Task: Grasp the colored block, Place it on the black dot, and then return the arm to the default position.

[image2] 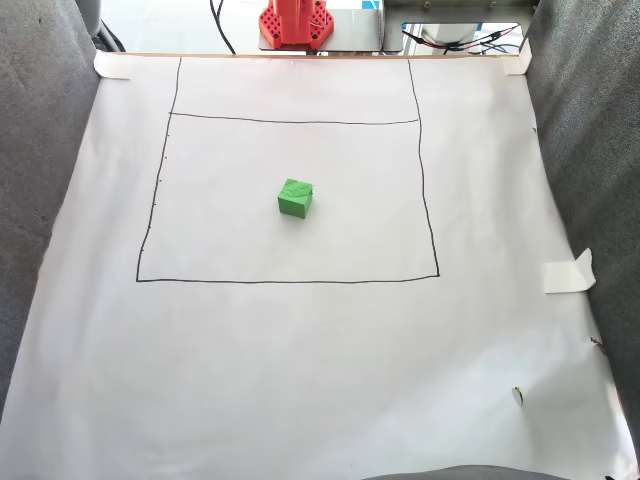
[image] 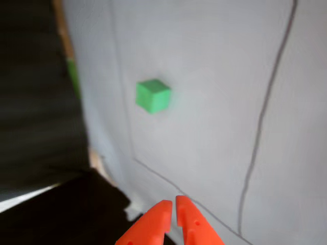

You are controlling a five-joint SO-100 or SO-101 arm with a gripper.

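I keep the nearly closed, empty gripper [image: 172,204] well clear of the green block [image: 153,95], retracting toward its base [image2: 295,22].

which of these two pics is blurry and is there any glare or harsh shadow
The other view is soft all over: the bright green foam cube and orange plastic gripper have smeared edges, with a dark, underexposed left side. The fixed view is sharp and evenly lit; the white paper sheet shows no glare or hard shadows.
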